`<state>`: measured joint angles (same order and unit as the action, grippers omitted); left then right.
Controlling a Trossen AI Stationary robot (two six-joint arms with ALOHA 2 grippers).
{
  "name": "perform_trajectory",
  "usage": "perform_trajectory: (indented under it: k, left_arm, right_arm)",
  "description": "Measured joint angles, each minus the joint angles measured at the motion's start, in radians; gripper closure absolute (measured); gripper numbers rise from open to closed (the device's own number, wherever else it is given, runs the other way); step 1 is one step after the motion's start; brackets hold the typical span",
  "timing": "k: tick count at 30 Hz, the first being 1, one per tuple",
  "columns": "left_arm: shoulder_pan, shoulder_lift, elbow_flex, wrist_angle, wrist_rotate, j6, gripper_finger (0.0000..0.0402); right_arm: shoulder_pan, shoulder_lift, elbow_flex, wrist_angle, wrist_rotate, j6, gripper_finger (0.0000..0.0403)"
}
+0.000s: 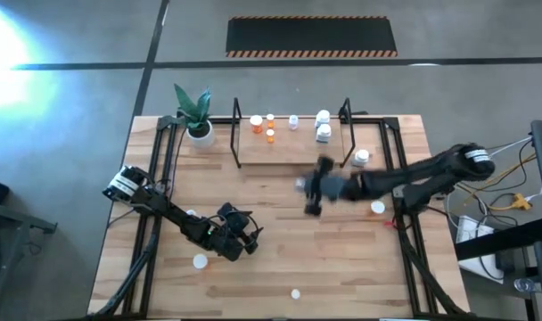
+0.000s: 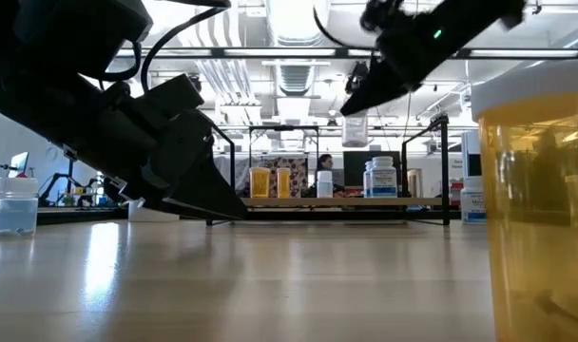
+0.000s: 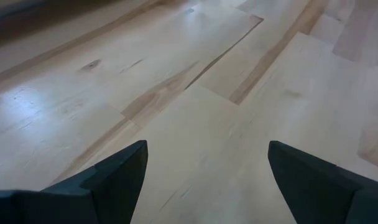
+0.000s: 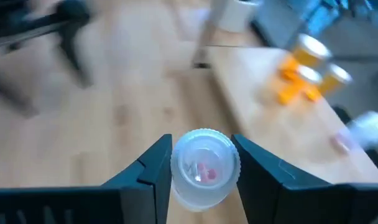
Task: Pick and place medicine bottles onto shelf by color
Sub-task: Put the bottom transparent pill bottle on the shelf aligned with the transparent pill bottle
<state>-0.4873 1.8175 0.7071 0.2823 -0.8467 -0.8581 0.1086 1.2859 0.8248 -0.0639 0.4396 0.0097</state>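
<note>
My right gripper (image 1: pixel 308 186) hangs in front of the shelf (image 1: pixel 289 153), shut on a small clear bottle with a white cap (image 4: pixel 204 167). In the low view the bottle (image 2: pixel 354 129) hangs well above the table. The shelf, a light board in a black wire frame, carries orange bottles (image 1: pixel 257 123) at its left, a clear one (image 1: pixel 293 122) in the middle and white ones (image 1: pixel 323 134) at its right. My left gripper (image 1: pixel 250 235) is open and empty low over the table's near left part, and its wrist view (image 3: pixel 207 155) shows only bare wood. My right gripper pinches the clear bottle between its two fingers, on opposite sides of the white cap (image 4: pixel 176 163). The fingers (image 2: pixel 367 95) come from above, slanting down. The bottle hangs below them, about upright and lifted clear of the table.
Loose bottles stand on the table: one right of the shelf (image 1: pixel 361 158), one near the right arm (image 1: pixel 378 208), others at the near left (image 1: pixel 200 261) and near edge (image 1: pixel 295 292). A potted plant (image 1: pixel 198 132) stands left of the shelf. A large orange bottle (image 2: pixel 536 209) stands close to the low camera.
</note>
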Motion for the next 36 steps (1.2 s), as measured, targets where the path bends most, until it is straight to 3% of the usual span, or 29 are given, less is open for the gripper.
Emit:
perform_trajectory:
  k: [4,11,24,36]
  left_arm:
    - [0.000,0.000,0.000,0.006,-0.009,0.000,0.0086]
    - [0.001,0.000,0.000,0.008,-0.023,0.000,0.0086]
    - [0.000,0.000,0.000,0.024,-0.023,0.000,0.0086]
    - [0.000,0.000,0.000,0.031,-0.023,0.000,0.0086]
  right_arm:
    - [-0.222,-0.018,-0.037,0.090,-0.182,0.024,0.0274]
    - [-0.459,0.117,0.019,0.175,-0.273,0.023,0.0273]
    - [-0.568,0.378,0.295,0.005,-0.317,-0.013,0.0273]
    - [-0.630,0.420,0.328,-0.010,-0.317,0.029,0.0261]
